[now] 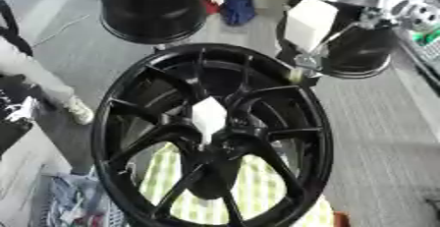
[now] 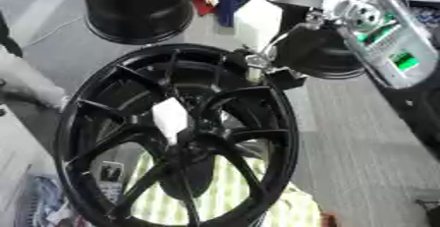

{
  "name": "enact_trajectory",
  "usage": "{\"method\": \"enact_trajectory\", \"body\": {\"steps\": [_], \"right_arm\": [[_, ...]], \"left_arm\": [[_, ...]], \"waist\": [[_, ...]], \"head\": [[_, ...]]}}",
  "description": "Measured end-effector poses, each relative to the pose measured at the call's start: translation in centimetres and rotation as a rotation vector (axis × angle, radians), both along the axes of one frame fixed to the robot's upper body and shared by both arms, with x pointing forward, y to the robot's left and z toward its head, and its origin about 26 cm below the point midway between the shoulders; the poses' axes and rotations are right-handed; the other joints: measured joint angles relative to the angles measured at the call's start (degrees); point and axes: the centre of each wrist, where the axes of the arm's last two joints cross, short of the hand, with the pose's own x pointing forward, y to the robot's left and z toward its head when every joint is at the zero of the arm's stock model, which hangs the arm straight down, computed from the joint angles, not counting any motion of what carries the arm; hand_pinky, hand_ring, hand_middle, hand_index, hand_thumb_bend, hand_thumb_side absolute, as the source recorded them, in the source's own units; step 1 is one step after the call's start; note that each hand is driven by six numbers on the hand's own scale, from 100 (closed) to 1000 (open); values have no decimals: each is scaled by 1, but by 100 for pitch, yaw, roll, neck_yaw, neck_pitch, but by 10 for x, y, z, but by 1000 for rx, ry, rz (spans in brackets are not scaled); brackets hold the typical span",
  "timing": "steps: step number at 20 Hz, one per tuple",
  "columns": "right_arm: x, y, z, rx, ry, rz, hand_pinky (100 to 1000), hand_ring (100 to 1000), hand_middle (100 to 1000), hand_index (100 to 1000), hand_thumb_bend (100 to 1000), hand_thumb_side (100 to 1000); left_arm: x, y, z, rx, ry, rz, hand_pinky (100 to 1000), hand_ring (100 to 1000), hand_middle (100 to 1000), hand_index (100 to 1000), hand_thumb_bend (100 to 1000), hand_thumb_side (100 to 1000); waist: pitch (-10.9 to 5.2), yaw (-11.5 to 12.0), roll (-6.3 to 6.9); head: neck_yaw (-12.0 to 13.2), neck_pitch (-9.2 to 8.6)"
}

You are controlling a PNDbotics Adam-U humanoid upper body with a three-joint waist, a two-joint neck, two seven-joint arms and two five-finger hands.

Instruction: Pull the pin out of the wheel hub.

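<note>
A big black wheel hub [image 1: 284, 98] stands tilted in the middle, spokes facing me. A white block [image 1: 209, 116] sits at its centre. My right arm [image 2: 387, 39], silver with green parts, comes in from the upper right. Its hand [image 1: 308, 63] is down at the rim's upper right edge, fingers pinched together on the stem of a pin [image 1: 296, 76]. A second white block [image 1: 309, 22], the pin's top end, sticks up just above that hand. My left hand shows only at the far left edge of the left eye view.
Two more black wheels stand behind, one at the back left [image 1: 151, 10] and one at the back right [image 1: 365, 54] close behind my hand. A green checked cloth [image 1: 258, 191] lies under the hub. A white leg and shoe [image 1: 79, 113] stand at the left.
</note>
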Motion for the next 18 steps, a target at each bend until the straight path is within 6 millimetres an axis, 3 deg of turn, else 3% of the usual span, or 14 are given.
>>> {"method": "enact_trajectory", "body": {"steps": [4,6,8,9,10,11,13,15,18], "right_arm": [[-26,-63,-36,129,8,-266,661,545,323,415,281,154],[-39,-90,-56,188,4,-408,669,558,366,458,296,161],[-51,-113,-82,224,11,-558,695,595,457,548,315,181],[-58,-123,-98,233,20,-634,726,643,569,686,344,196],[-65,-132,-114,237,32,-712,735,657,595,721,350,200],[-72,-139,-130,238,44,-783,770,715,702,822,372,225],[-86,-150,-159,242,73,-918,823,777,791,879,406,279],[-100,-158,-185,246,99,-1044,841,801,828,888,420,311],[-113,-163,-207,270,84,-1186,839,803,840,890,413,320]], "left_arm": [[-1,3,0,-3,-1,18,557,600,625,765,272,302],[-1,3,0,-4,-2,23,557,600,625,765,271,302],[-1,4,0,-4,-2,26,557,600,625,765,270,302],[-1,4,0,-5,-2,27,557,601,626,765,270,303],[-1,4,0,-5,-2,28,557,601,626,765,270,303],[-1,4,0,-5,-2,29,557,601,625,765,270,302],[-2,5,-1,-5,-1,32,557,601,625,765,269,302],[-3,6,-2,-5,1,37,557,601,626,765,269,302],[-3,7,-2,-6,1,44,558,601,626,765,268,302]], "waist": [[0,-127,49],[0,-174,54],[-1,-214,41],[-1,-226,38],[-1,-228,41],[-1,-228,50],[-1,-229,69],[-1,-232,76],[-1,-233,78]], "head": [[81,0],[109,0],[112,0],[114,0],[121,0],[132,0],[151,0],[163,0],[165,-1]]}}
